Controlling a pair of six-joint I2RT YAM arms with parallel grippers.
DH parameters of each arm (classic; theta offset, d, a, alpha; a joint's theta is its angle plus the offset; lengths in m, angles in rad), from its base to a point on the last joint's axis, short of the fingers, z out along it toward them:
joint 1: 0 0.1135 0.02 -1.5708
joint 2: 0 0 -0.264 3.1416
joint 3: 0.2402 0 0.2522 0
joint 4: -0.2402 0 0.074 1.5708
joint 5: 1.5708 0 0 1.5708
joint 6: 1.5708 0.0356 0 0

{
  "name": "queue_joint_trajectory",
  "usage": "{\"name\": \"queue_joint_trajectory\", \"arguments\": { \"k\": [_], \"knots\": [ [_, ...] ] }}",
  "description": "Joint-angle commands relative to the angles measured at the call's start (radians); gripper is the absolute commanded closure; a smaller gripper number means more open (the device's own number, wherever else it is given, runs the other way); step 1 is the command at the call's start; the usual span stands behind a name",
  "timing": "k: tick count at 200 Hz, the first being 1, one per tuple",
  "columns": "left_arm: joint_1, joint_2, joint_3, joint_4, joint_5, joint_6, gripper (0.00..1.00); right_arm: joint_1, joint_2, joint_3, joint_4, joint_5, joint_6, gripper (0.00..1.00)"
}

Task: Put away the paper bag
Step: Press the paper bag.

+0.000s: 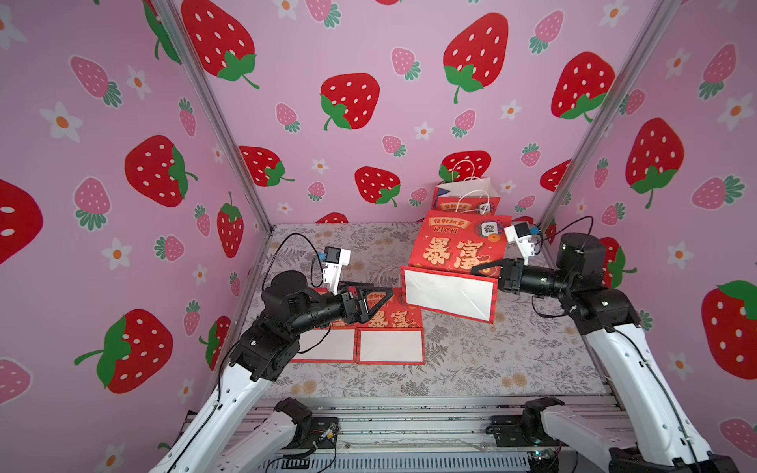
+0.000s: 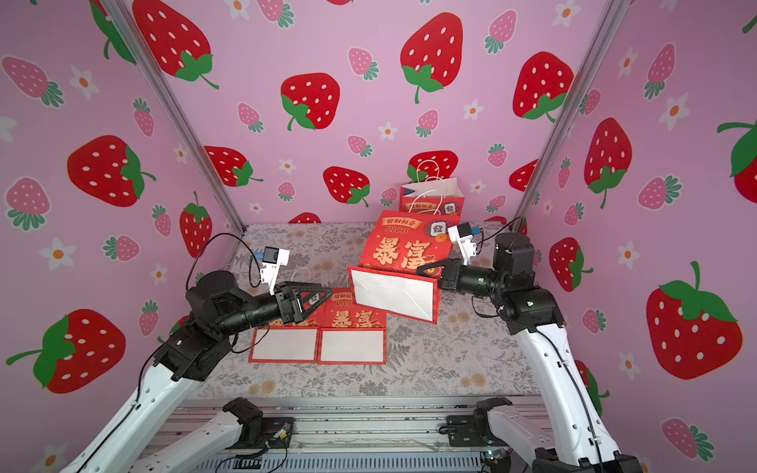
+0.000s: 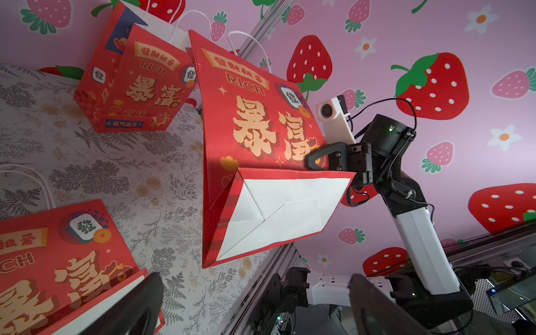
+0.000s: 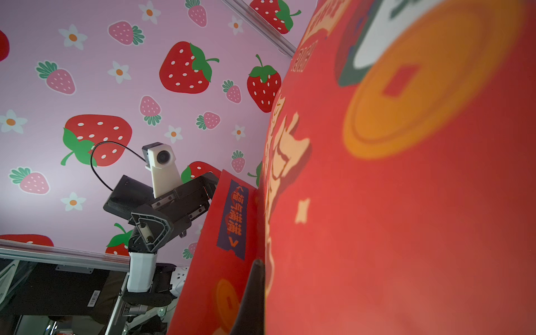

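Observation:
A flattened red paper bag [image 1: 450, 254] with gold lettering and a white folded base hangs tilted above the table in both top views [image 2: 393, 262]. My right gripper [image 1: 485, 270] is shut on its right edge just above the base fold. The right half of the right wrist view is filled by the bag's red face [image 4: 406, 203], with one dark fingertip [image 4: 255, 287] pressed against it. My left gripper [image 1: 385, 295] is open and holds nothing. It hovers left of the bag and apart from it, its two fingers spread wide in the left wrist view [image 3: 255, 277], where the bag [image 3: 261, 130] shows ahead.
Two more flat red bags [image 1: 327, 344] [image 1: 391, 346] lie side by side under the left gripper. Standing red bags [image 1: 467, 196] with white handles sit at the back wall. Strawberry-print walls close three sides of the floral tablecloth [image 1: 491, 360]. A metal rail [image 1: 409, 413] runs along the front.

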Motion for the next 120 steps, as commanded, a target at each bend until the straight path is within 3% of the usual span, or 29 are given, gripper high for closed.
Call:
{"name": "queue_joint_trajectory", "arguments": {
  "k": [1, 63, 98, 120],
  "knots": [
    [0.003, 0.017, -0.019, 0.104, 0.046, -0.044, 0.0, -0.006, -0.006, -0.012, 0.128, -0.048, 0.093, 1.0],
    [-0.035, 0.119, -0.029, 0.319, 0.078, -0.138, 0.01, 0.01, -0.001, -0.07, 0.387, -0.165, 0.311, 1.0],
    [-0.065, 0.186, 0.013, 0.412, 0.098, -0.17, 0.0, 0.033, -0.006, -0.088, 0.437, -0.182, 0.346, 1.0],
    [-0.071, 0.206, 0.025, 0.454, 0.11, -0.193, 0.11, 0.05, -0.007, -0.094, 0.448, -0.198, 0.349, 1.0]
  ]
}}
